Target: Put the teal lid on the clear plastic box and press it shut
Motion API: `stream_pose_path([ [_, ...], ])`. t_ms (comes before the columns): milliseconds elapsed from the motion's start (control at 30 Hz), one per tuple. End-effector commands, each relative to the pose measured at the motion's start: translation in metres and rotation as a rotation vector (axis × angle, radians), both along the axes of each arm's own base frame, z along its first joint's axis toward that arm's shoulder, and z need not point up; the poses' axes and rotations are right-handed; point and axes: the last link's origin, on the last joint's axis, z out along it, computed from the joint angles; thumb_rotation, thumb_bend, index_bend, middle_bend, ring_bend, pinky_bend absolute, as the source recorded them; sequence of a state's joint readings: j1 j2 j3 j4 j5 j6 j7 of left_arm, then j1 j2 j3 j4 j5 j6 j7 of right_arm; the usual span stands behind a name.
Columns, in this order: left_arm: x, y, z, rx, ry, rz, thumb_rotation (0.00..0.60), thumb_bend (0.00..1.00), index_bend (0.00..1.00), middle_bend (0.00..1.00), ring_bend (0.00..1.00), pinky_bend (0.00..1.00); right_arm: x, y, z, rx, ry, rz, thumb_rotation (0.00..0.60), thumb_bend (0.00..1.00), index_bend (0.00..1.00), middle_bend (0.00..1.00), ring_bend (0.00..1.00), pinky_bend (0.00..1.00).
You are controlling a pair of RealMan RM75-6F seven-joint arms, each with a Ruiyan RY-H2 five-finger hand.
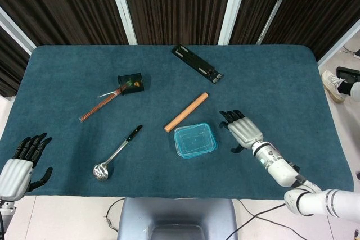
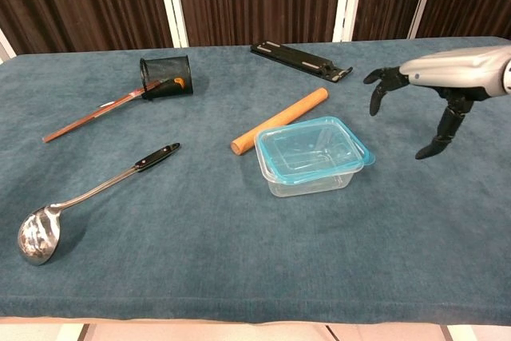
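- Most of the job looks done: lid [image 2: 313, 145] already sits on the box [image 2: 307, 177], near the table [image 1: 56, 71] front edge, right of centre.
- Lid looks slightly askew in chest view, right corner overhanging; can't tell if it's snapped down. Press step probably still owed, or needs checking.
- Right hand [image 1: 243, 129] hovers just right of the box, clear of it, fingers spread and hanging down, holding nothing.
- Left hand [image 1: 19, 167] parked at the front-left corner, far from the box, fingers apart, empty.
- Clutter, all apart from the box except as noted: wooden rod [image 1: 186, 112] just behind it, ladle [image 1: 116, 154], black bar [image 1: 196, 63], tipped mesh cup [image 1: 130, 83] with sticks [image 1: 100, 105] spilling out.
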State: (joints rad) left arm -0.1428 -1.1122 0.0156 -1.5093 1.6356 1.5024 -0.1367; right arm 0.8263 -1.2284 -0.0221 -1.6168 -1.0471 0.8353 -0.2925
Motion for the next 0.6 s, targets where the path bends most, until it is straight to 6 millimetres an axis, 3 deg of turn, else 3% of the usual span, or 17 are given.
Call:
stream_pose_path([
  [33, 0.000, 0.000, 0.000, 0.002, 0.000, 0.001, 0.600, 0.41, 0.00, 0.00, 0.00, 0.01, -0.009, 0.003, -0.003, 0.024, 0.001, -0.014, 0.600, 0.29, 0.40, 0.00, 0.00, 0.07],
  [600, 0.000, 0.000, 0.000, 0.001, 0.000, 0.002, 0.600, 0.41, 0.00, 0.00, 0.00, 0.01, -0.010, 0.016, -0.019, 0.112, -0.034, -0.011, 0.600, 0.29, 0.39, 0.00, 0.00, 0.06],
])
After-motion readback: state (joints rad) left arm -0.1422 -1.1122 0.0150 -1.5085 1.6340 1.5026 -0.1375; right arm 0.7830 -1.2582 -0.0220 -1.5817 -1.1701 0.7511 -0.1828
